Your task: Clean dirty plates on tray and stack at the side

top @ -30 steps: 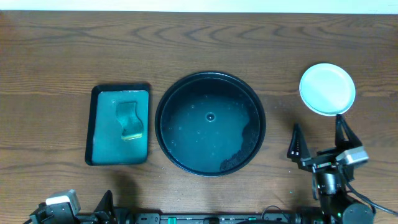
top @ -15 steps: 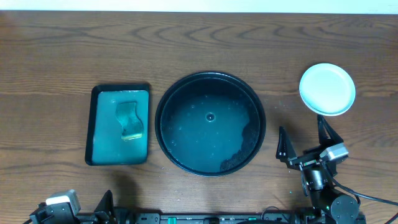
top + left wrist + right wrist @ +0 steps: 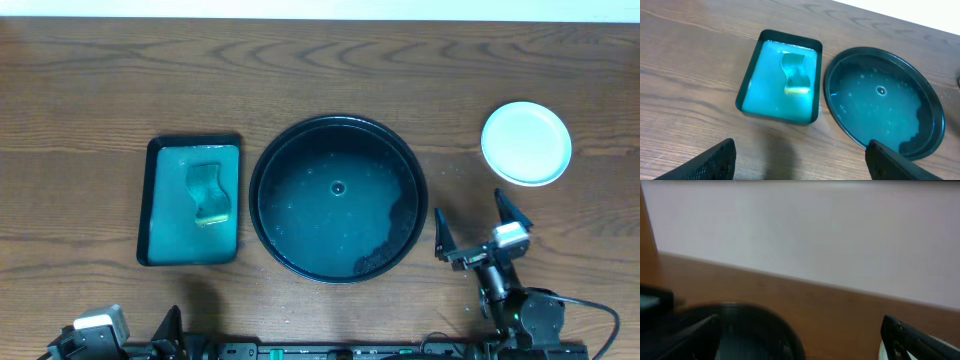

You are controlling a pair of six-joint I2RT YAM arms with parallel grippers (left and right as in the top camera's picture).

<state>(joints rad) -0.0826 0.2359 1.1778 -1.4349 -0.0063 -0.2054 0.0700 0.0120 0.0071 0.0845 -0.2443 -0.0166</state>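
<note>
The round black tray (image 3: pixel 262 205) sits mid-table with blue-tinted wet smears and no plates on it; it also shows in the left wrist view (image 3: pixel 935 107) and, blurred, in the right wrist view (image 3: pixel 785 330). A stack of plates (image 3: pixel 526 143), white on top, stands at the right of the table; how many are in it cannot be told. My right gripper (image 3: pixel 477 232) is open and empty, between the tray and the stack, nearer the front edge. My left gripper (image 3: pixel 800 162) is open and empty above bare wood at the front left.
A rectangular black-rimmed green tray (image 3: pixel 160 240) with a wavy green sponge (image 3: pixel 208 192) in it lies left of the round tray; it shows in the left wrist view (image 3: pixel 752 97) too. A pale wall fills the top of the right wrist view.
My right gripper has drawn back from the plate stack, moving left and toward the front edge, still open. The left arm has not moved.
</note>
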